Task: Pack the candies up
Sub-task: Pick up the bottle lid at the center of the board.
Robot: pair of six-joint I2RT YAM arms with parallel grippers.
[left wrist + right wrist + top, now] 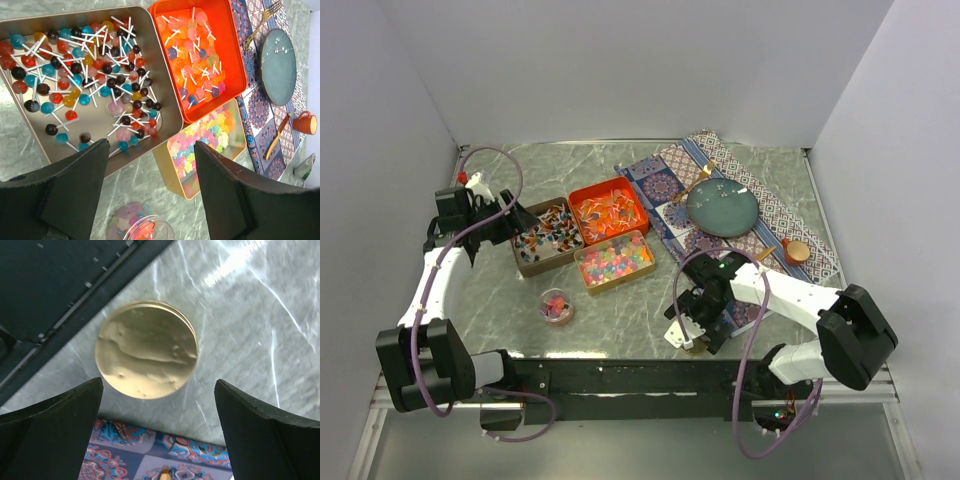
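- Nothing to read here: no word, brand, number or sign legible in any view.
- The gold lid (146, 347) shows a bare metal face, just dents and glare.
- The patterned cloth (660, 185) carries ornament only, no lettering.

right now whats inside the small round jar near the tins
Small pink, yellow and orange jelly candies sit in the jar. Anything beneath that top layer is covered.
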